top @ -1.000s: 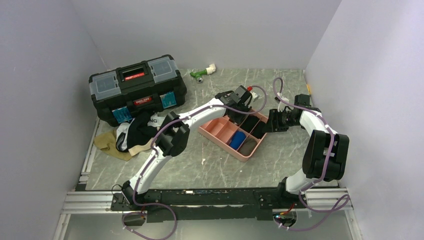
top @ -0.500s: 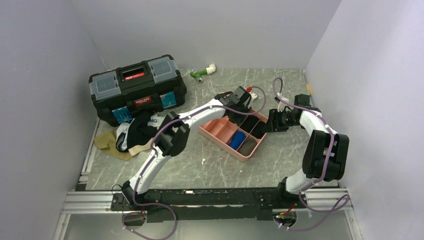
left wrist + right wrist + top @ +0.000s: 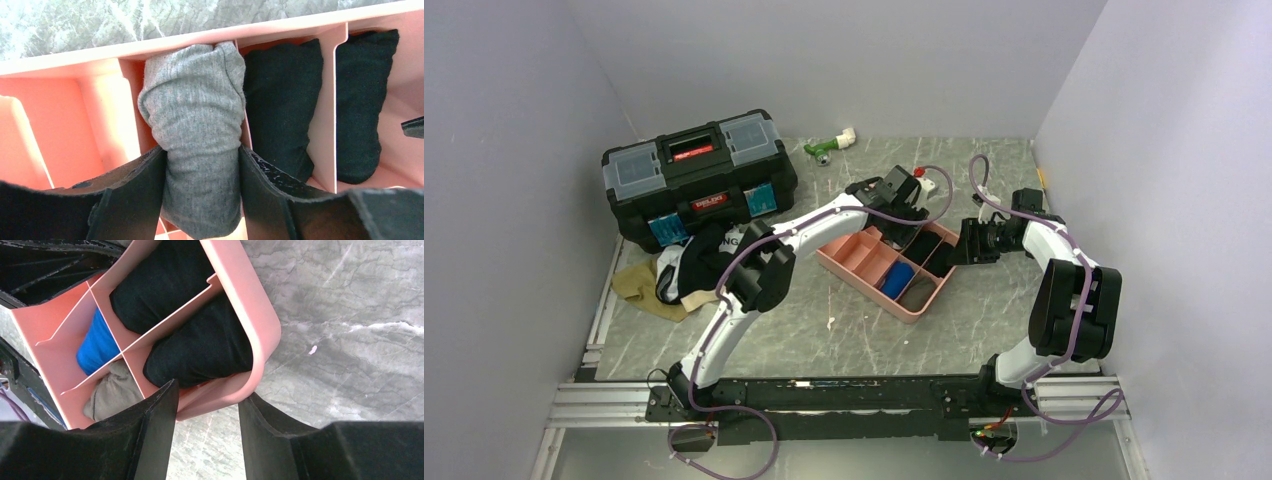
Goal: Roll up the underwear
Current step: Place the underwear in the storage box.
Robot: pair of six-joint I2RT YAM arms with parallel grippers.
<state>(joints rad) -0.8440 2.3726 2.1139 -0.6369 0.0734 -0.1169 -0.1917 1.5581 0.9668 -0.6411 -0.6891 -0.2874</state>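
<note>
My left gripper is opening around a grey rolled underwear, letting it go in a compartment at the far edge of the pink tray. Two black rolls fill the compartments to its right. In the right wrist view the tray holds two black rolls, a blue roll and a grey-tan roll. My right gripper is open, its jaws on either side of the tray's right corner. Loose underwear lies piled at the left.
A black toolbox stands at the back left, just behind the loose pile. A green and white fitting lies near the back wall. Side walls close in the table on both sides.
My left gripper has shifted slightly back and to the left as it opens around the grey roll. The right arm has not moved.
</note>
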